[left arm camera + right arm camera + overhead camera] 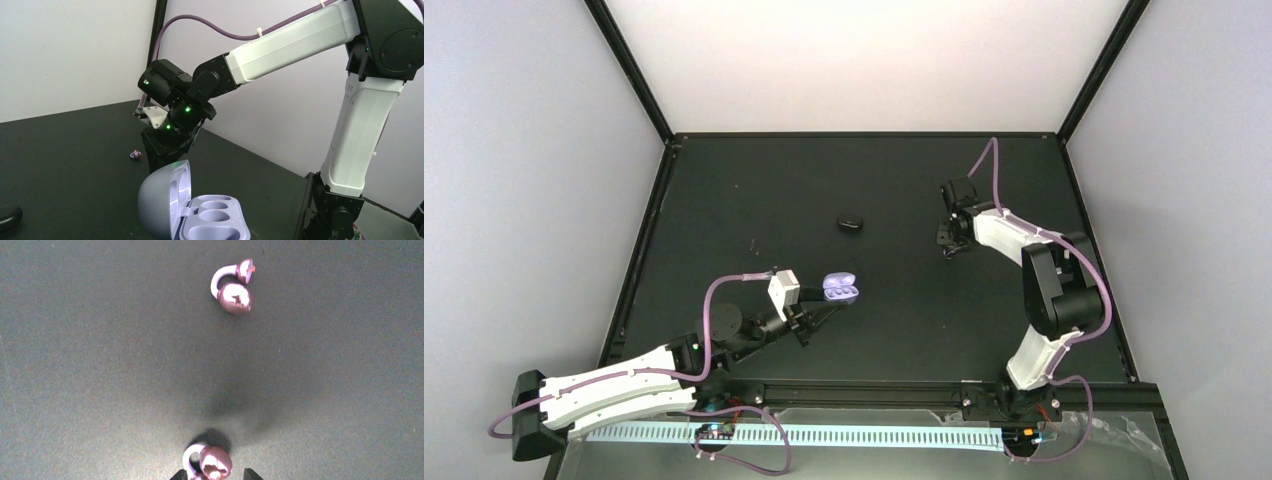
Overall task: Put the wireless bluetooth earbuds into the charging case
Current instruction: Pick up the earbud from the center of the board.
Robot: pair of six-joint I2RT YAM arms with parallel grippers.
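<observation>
"Since the count ran from the near edge outward, what was entered first?"

"Item one: left gripper, lower centre of the overhead view. Its jaws were clamped on the charging case. The lid was swung open, and the two pale sockets faced up with nothing in them."

"Item two?"

"Right gripper, farther back and right of centre, pointed down at the table. Its jaws stood apart. In its wrist view the fingertips showed at the bottom edge, one on each side of the nearer earbud, with a sliver of gap on each side. Nothing was held yet."

"Item three?"

"Farther earbud, upper centre of that view. It lay loose on the table, well apart from the first."

"Handling note for the pick?"

"In my judgement, the jaws needed to be centred on the round glossy body, not on the thin curved loop. The tips needed to go almost to the table before closing. A slow close looked best, since so slick and small a bud could squirt out sideways. The lift wanted to be straight up, and the case needed to be kept level for the hand-over."
</observation>
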